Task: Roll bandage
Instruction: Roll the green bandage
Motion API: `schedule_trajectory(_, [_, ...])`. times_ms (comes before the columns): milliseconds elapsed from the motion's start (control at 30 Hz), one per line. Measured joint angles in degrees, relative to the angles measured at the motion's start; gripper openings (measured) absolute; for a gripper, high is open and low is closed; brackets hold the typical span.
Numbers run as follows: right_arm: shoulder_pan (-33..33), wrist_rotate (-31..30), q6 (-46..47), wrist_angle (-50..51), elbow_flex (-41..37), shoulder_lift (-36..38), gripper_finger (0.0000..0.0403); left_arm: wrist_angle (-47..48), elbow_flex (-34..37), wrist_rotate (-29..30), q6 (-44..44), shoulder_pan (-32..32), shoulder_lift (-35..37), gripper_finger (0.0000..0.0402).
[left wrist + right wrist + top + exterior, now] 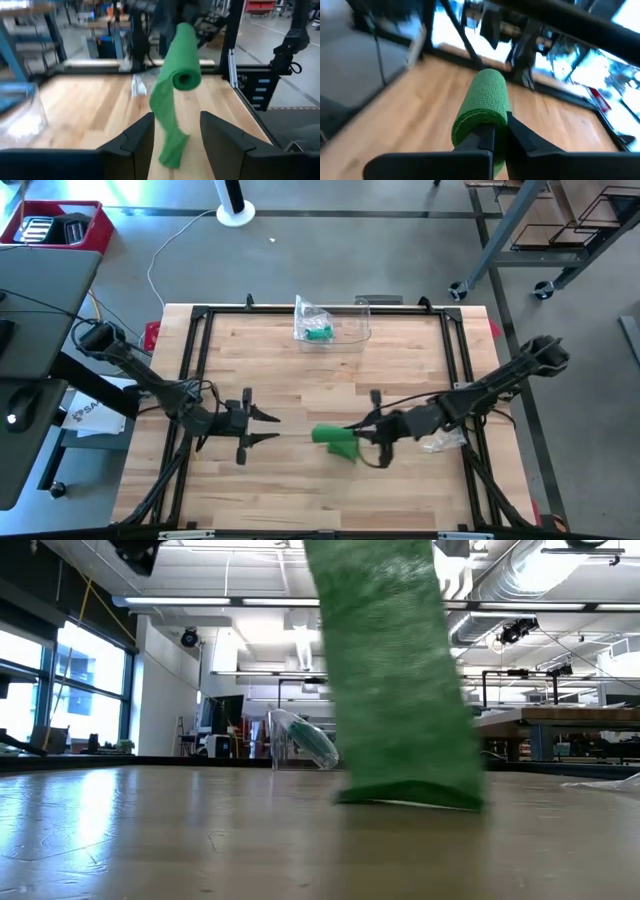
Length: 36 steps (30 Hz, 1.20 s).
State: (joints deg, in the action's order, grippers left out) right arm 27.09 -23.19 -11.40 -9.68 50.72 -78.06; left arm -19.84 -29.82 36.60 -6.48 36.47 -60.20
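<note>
Green fabric bandage roll at table centre, clamped in right gripper, long axis left-right, tail hanging to wooden tabletop. Left gripper spread apart, empty, just left.

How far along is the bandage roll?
Mostly done: the green fabric bandage is largely wound into a cylinder, pinched by the right gripper, whose fingers are shut on it. In hand: the left gripper sits open, apart from the roll. Left: a loose tail hangs down to the wooden table and needs winding in.
</note>
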Motion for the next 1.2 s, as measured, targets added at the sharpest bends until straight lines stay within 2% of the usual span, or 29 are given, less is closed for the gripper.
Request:
schedule_trajectory(167, [-1.03, 9.27, -0.72, -20.02, -13.80, 7.58, 0.0007, -16.32, 0.00, -0.14, 12.30, -0.97, -7.44, 0.0154])
schedule_trajectory(267, [-1.68, 15.50, -1.04, -29.70, -19.10, 9.93, 0.0008, -28.30, 0.00, -2.82, 18.96, -2.24, -13.24, 0.0154])
schedule_trajectory(400, [-2.38, 20.40, -0.77, -34.84, -21.79, 9.92, 0.0008, -40.52, -1.86, -9.34, 28.00, -4.90, -20.50, 0.0154])
schedule_trajectory(467, [-2.45, 20.46, -0.30, -35.10, -21.79, 9.83, 0.0008, -44.82, -4.48, -10.41, 27.07, -6.27, -23.91, 0.0154])
schedule_trajectory(567, [-2.47, 19.16, -0.47, -35.15, -21.79, 9.81, 0.0008, -42.80, -9.18, -12.80, 25.06, -8.42, -27.38, 0.0158])
schedule_trajectory(667, [-2.47, 16.68, -0.65, -35.68, -21.77, 9.81, 0.0009, -34.87, -13.48, -13.22, 24.46, -9.33, -29.55, 0.0173])
schedule_trajectory(833, [-2.49, 15.05, -1.51, -35.12, -21.77, 9.81, 0.0009, -25.48, -17.49, -13.17, 19.43, -10.31, -29.21, 0.0215])
schedule_trajectory(967, [-2.47, 14.89, -1.16, -34.35, -21.77, 9.81, 0.0009, -25.06, -17.51, -12.33, 16.64, -11.03, -29.02, 0.0241])
schedule_trajectory(1200, [-2.47, 14.30, -0.65, -33.77, -21.77, 9.81, 0.0009, -27.32, -17.55, -12.07, 12.87, -12.31, -28.88, 0.0247])
